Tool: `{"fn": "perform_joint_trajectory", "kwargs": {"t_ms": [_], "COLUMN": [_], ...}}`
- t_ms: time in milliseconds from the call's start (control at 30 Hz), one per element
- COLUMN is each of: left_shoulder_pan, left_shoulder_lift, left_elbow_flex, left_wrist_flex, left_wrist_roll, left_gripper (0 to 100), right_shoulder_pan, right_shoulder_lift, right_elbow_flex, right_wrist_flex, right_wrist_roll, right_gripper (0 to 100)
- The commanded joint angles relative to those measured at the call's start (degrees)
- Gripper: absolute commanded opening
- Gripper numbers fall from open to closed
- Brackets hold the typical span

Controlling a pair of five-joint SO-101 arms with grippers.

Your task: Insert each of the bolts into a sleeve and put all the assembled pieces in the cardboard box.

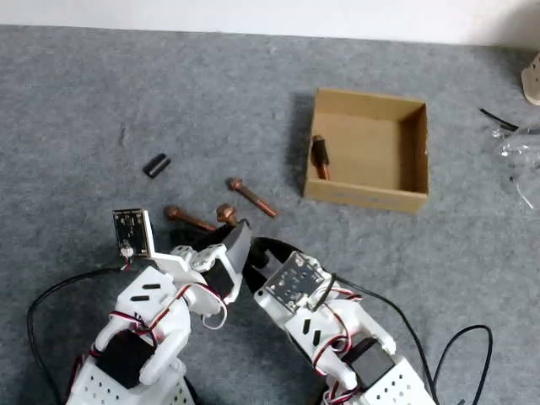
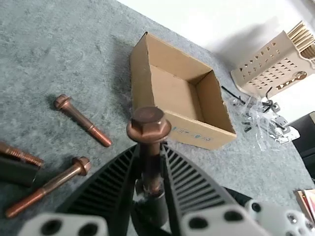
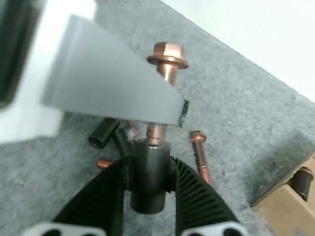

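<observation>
Grey fabric surface (image 1: 84, 101) carries the cardboard box (image 1: 364, 196), with one assembled piece (image 1: 320, 157) inside. On the left gripper (image 2: 150, 153) the jaws pinch a bolt (image 2: 148, 124) by its shank; on the right gripper (image 3: 148, 164) they pinch a sleeve (image 3: 148, 182), with the bolt tip at its mouth and the depth hidden. From above, both arms conceal this joint, and a loose sleeve (image 1: 156, 165) lies well apart.

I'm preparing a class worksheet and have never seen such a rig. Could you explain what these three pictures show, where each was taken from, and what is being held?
Two small robot arms sit side by side at a grey table. The high view looks down from above; the other two come from cameras on each arm's wrist. The left gripper holds a copper bolt, and the right gripper holds a black sleeve at the bolt's tip. On the table lie loose bolts and spare sleeves. The cardboard box contains one assembled piece.
</observation>
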Motion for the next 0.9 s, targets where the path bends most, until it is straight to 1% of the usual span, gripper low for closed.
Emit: {"fn": "perform_joint_trajectory", "kwargs": {"t_ms": [0,100,400,467,533,600,667,767,867], "left_shoulder_pan": [0.9,0.6,-4.0,-5.1,-5.8,-5.1,-4.4,-6.7,-14.1], "left_shoulder_lift": [-0.7,-0.7,-0.7,-0.7,-0.7,-0.7,-0.7,-0.7,-0.7], "left_elbow_flex": [-1.0,-1.1,-0.9,-0.8,-1.0,-1.5,-3.1,-6.4,-9.2], "left_wrist_flex": [3.8,5.2,5.3,5.3,6.9,9.4,12.0,13.2,13.3], "left_wrist_roll": [-0.1,-0.1,-0.2,-0.1,0.2,0.2,0.4,5.0,8.8], "left_gripper": [0,0,2,9,22,36,44,44,44], "right_shoulder_pan": [1.1,1.1,1.2,1.2,1.2,1.2,1.2,1.2,1.2], "right_shoulder_lift": [-1.1,-1.1,-1.1,-1.1,-1.1,-1.0,-0.9,-0.8,-0.9], "right_elbow_flex": [5.8,5.8,5.9,5.9,5.9,5.9,5.9,5.9,5.9], "right_wrist_flex": [-1.9,-1.8,-1.8,-1.8,-1.8,-1.8,-1.8,-1.8,-1.8], "right_wrist_roll": [0.7,0.7,0.7,0.7,0.7,0.7,0.7,0.7,0.7], "right_gripper": [0.5,0.5,0.5,0.5,0.5,0.5,0.5,0.5,0.5]}}
